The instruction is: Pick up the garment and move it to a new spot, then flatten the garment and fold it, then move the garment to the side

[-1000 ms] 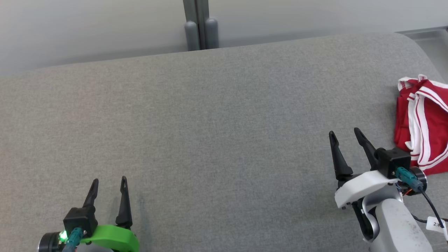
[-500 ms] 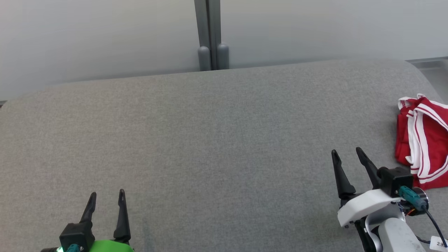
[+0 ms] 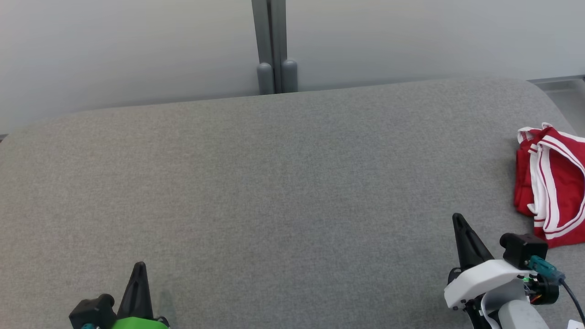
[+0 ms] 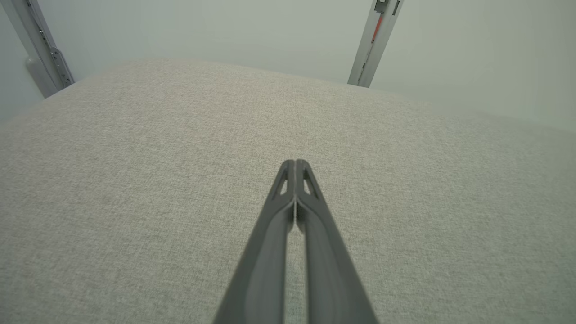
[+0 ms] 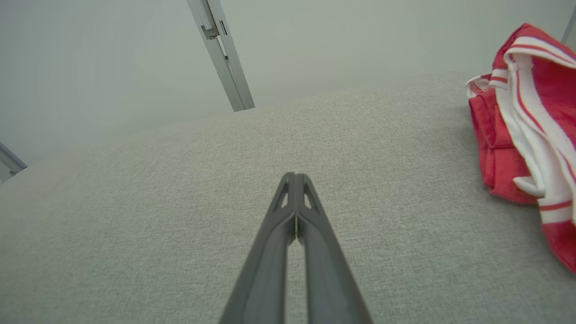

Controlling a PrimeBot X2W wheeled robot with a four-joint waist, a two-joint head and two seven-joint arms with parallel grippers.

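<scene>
Surface: broad grey woven-fabric pad [image 3: 274, 183] with rounded corners, running across the whole head view. Behind it, a plain pale wall [image 3: 137, 45] with a grey metal upright post [image 3: 273, 45] at mid-width.

Garment: red cloth garment with white stripe trim [image 3: 555, 183], folded into a compact, layered stack. It lies on the pad at the far right, and the head view's edge cuts part of it off. In the right wrist view it [image 5: 531, 135] sits at the upper right, off the line of the fingers.

Right gripper [image 3: 458, 219], on a white mount, sits at the lower right over bare fabric. Its two long dark fingers are pressed together tip to tip with nothing between them; the right wrist view [image 5: 294, 175] confirms this. The garment lies ahead and to its right, near but not touching.

Left gripper [image 3: 139, 266], on a green mount, sits at the lower left. Its fingers likewise meet in a single point, empty, as the left wrist view [image 4: 294, 163] also shows. It is well apart from the garment, with the width of the pad between them.
</scene>
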